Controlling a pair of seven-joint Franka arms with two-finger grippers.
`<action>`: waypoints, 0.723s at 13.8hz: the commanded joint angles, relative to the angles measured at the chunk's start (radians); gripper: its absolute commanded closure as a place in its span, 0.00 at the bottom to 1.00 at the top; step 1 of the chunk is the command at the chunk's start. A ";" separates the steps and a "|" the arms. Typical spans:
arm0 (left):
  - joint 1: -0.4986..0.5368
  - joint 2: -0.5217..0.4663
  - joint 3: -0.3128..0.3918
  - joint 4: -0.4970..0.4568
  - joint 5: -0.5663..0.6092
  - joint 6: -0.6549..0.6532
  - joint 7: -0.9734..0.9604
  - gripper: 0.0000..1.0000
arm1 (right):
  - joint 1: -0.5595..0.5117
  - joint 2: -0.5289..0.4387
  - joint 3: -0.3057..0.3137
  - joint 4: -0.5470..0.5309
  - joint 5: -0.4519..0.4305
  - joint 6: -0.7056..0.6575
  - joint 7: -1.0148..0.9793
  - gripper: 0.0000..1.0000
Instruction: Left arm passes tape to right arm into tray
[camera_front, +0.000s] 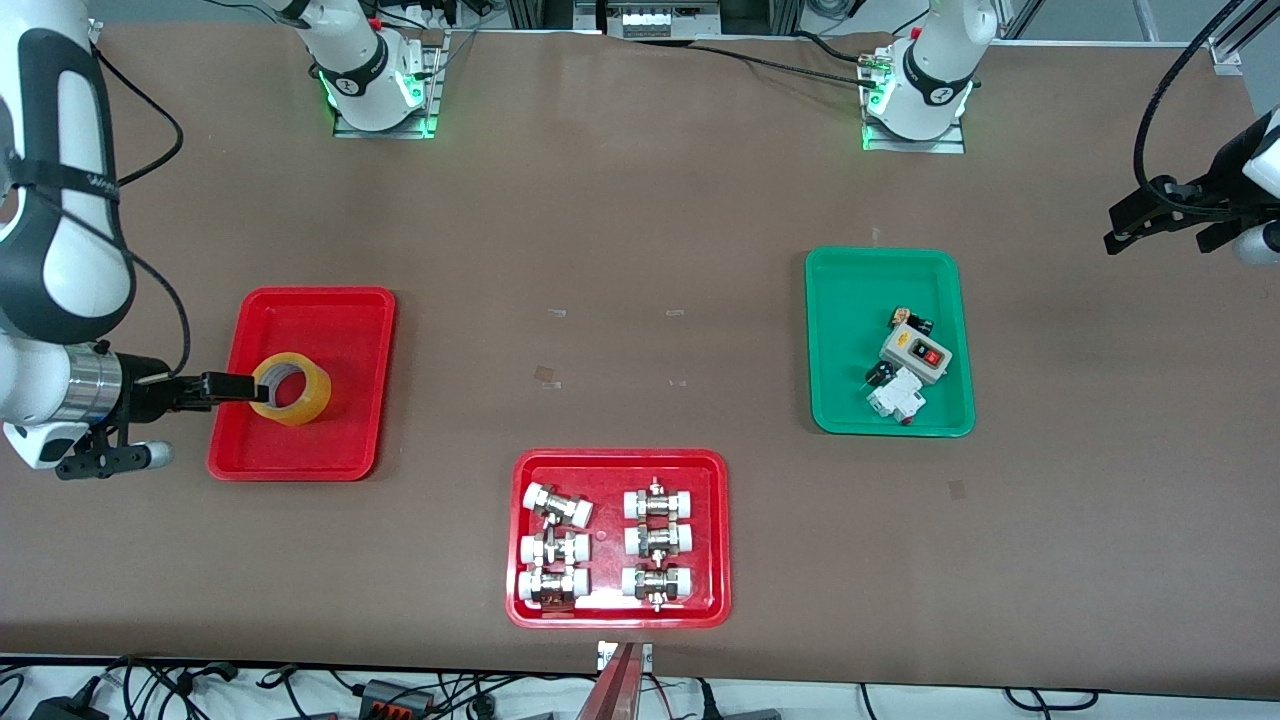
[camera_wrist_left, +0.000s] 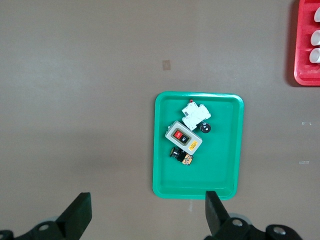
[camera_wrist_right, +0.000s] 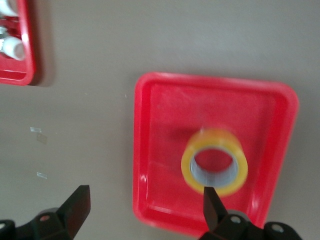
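Note:
The yellow tape (camera_front: 303, 402) lies flat, hole up, in the plain red tray (camera_front: 320, 320) at the right arm's end of the table. My right gripper (camera_front: 243, 388) is open over the tray's rim beside the tape, with its fingers well above the roll. In the right wrist view the gripper (camera_wrist_right: 145, 196) has its fingers spread wide. The tape (camera_wrist_right: 238, 167) rests on the tray (camera_wrist_right: 165, 115) well below the fingertips (camera_wrist_right: 210, 200). My left gripper (camera_front: 1116, 228) is open and empty, waiting above the table at the left arm's end. It also shows in the left wrist view (camera_wrist_left: 148, 198).
A red tray of metal pipe fittings (camera_front: 618, 456) sits near the front camera's edge, mid-table; it also shows in the wrist views (camera_wrist_left: 301, 60) (camera_wrist_right: 29, 55). A green tray (camera_front: 850, 300) with a switch box and small parts lies toward the left arm's end (camera_wrist_left: 222, 167).

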 joint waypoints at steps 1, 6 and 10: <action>0.007 0.006 -0.002 0.020 -0.003 -0.019 0.026 0.00 | 0.046 -0.020 -0.007 0.129 -0.091 -0.163 0.143 0.00; 0.007 0.008 -0.002 0.020 -0.003 -0.019 0.026 0.00 | 0.028 -0.073 -0.018 0.238 -0.162 -0.215 0.137 0.00; 0.007 0.008 -0.002 0.020 -0.003 -0.019 0.026 0.00 | 0.019 -0.207 -0.030 0.049 -0.182 -0.024 0.133 0.00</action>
